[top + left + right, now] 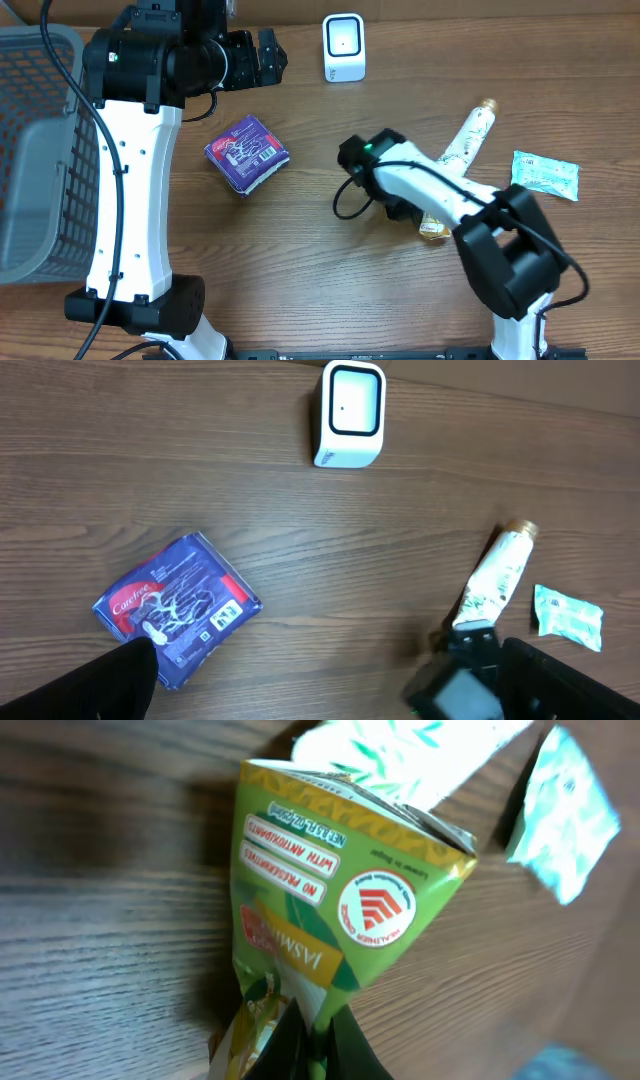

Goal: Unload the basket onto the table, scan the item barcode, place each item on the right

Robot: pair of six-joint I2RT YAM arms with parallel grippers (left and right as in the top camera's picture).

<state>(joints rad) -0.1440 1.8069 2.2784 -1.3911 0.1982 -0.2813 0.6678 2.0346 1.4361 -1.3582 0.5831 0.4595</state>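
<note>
Tea packet [330,910] in right tool [308,1035]

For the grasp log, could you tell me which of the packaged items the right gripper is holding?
The green jasmine pouch, pinched in the right gripper; the purple Carefree pack, white tube and mint-green sachet lie free.
</note>
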